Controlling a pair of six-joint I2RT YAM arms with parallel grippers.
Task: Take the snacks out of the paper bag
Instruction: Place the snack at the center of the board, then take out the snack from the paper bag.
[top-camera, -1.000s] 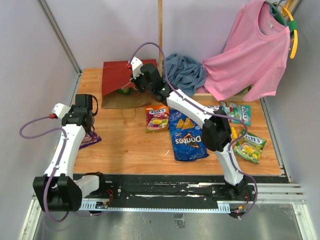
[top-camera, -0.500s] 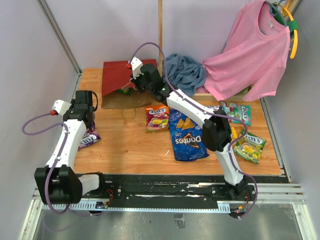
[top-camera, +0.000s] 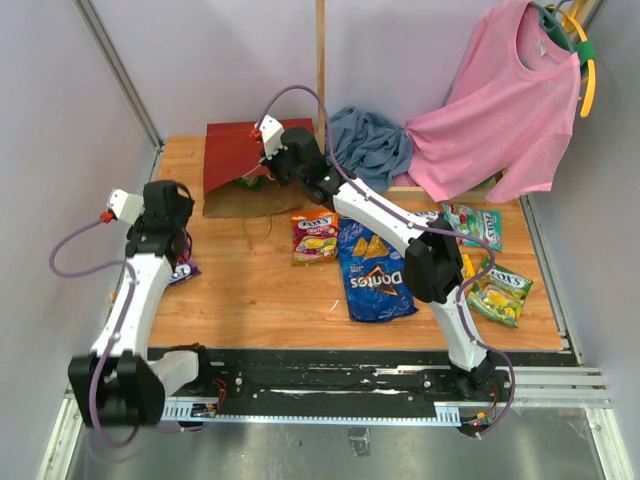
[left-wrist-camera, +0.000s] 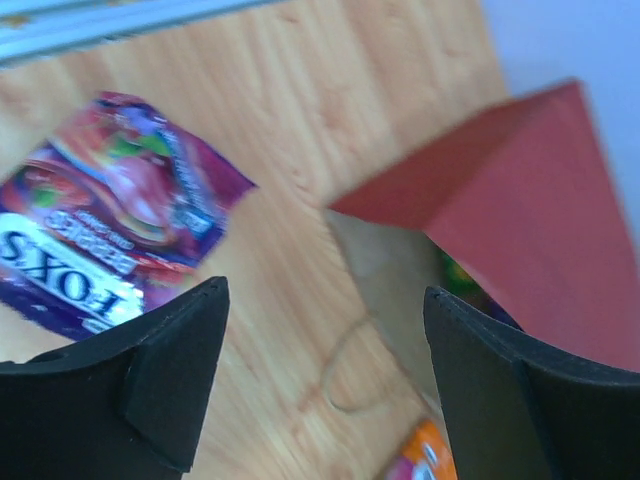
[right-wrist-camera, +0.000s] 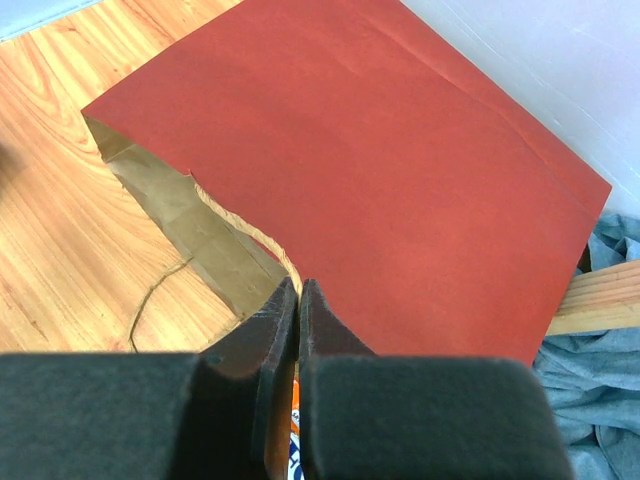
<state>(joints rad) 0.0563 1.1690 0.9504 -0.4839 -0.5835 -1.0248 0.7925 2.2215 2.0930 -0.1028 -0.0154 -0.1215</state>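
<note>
At upper left we see the paper bag (top-camera: 235, 150), dark red outside and kraft brown inside. At centre, the Doritos bag (top-camera: 375, 275) is blue with orange chips, beside a red-orange packet (top-camera: 315, 238). At left we see a purple packet (left-wrist-camera: 100, 215) with white lettering. At right lie a green packet (top-camera: 472, 225) and a yellow-green packet (top-camera: 500, 293), and above them hangs a pink shirt (top-camera: 505, 110).

Hanging at the far right: pink T-shirt (top-camera: 505, 110) on a green hanger (top-camera: 583, 50) (yellow hanger (top-camera: 590, 92) just beside). Lying crumpled at the wooden desk's (top-camera: 270, 290) back edge, touching the pink hem: grey-blue garment (top-camera: 370, 145).
</note>
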